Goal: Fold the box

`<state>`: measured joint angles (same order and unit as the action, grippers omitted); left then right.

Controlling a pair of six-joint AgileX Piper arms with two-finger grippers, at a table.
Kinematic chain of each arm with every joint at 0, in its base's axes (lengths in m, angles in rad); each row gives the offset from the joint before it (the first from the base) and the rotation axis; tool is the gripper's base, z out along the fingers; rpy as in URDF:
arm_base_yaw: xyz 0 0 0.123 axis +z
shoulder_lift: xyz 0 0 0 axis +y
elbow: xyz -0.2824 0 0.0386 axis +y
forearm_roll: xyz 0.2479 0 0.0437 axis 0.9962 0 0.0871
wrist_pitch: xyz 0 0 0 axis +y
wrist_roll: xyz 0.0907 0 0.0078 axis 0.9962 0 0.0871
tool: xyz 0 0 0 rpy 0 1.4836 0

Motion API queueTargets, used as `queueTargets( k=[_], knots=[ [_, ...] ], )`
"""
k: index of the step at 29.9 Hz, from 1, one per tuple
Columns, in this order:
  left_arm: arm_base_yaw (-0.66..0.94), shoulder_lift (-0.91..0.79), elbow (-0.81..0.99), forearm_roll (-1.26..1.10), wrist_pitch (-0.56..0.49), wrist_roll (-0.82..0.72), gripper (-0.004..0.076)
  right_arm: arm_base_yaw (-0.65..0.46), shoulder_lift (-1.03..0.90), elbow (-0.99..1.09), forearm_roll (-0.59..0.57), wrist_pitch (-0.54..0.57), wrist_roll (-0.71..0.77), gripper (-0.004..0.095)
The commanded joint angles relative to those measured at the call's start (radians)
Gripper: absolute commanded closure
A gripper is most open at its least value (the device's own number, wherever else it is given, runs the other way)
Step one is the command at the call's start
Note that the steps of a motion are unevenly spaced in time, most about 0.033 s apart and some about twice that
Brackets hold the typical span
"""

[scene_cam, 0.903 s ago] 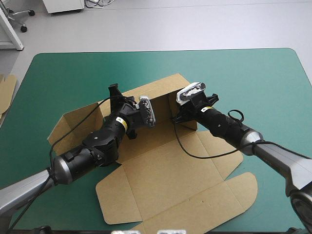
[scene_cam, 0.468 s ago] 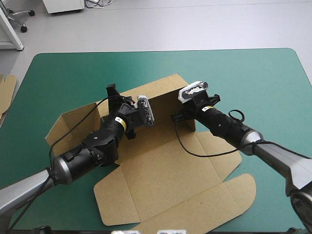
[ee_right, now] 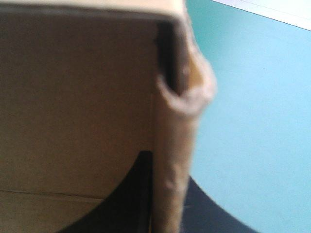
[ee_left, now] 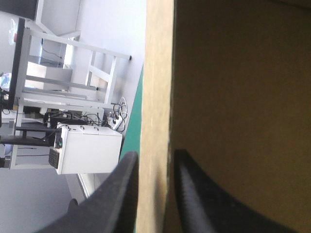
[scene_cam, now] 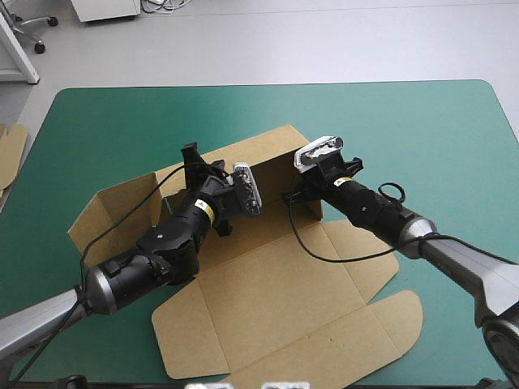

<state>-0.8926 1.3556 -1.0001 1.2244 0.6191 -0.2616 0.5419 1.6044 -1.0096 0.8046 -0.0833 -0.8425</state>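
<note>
You've got the box mid-table on the teal-green cover, its lid panel flat toward the near edge and the far wall standing. Your left gripper is opening, with that raised wall edge-on between its black fingers. Your right gripper clamps the upright side wall at the box's right corner, all but closed.

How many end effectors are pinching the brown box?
1. The left end effector is opening around the raised far wall of the box. The right end effector pinches its raised right side wall, near the corner.
</note>
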Motion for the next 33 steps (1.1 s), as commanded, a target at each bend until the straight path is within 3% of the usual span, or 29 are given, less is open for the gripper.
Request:
queueTargets(
  k=[1,5,11,15,17,21,22,26,33],
  knots=[
    [-0.043,-0.048,-0.027,0.024,0.020,-0.034,0.0408,0.004,-0.037,-0.031,-0.016,-0.031,-0.001,0.0930],
    [-0.105,-0.048,-0.027,0.022,0.093,-0.043,0.0353,0.004,-0.037,-0.031,-0.016,-0.041,0.007,0.0931],
    [-0.237,-0.063,-0.027,0.019,0.194,-0.086,0.0354,0.004,-0.037,-0.031,-0.016,-0.045,0.010,0.0930],
    [-0.312,-0.065,-0.053,0.055,0.341,-0.123,0.0374,0.004,-0.037,-0.031,-0.016,-0.045,0.010,0.0930],
    [-0.324,-0.065,-0.089,0.088,0.405,-0.125,0.0454,0.004,-0.037,-0.031,-0.016,-0.045,0.010,0.0930],
    [-0.320,-0.080,-0.194,0.087,0.444,-0.132,0.0728,0.002,-0.037,-0.031,-0.016,-0.045,0.010,0.0930],
    [-0.320,-0.089,-0.222,0.079,0.446,-0.132,0.0733,0.002,-0.037,-0.031,-0.016,-0.045,0.010,0.0930],
    [-0.253,-0.095,-0.332,0.002,0.451,-0.094,0.0732,0.002,-0.037,-0.031,-0.016,-0.039,0.010,0.0930],
    [0.109,-0.095,-0.499,-0.184,0.383,0.046,0.0732,-0.009,-0.037,-0.031,-0.017,-0.024,0.010,0.0930]
  ],
)
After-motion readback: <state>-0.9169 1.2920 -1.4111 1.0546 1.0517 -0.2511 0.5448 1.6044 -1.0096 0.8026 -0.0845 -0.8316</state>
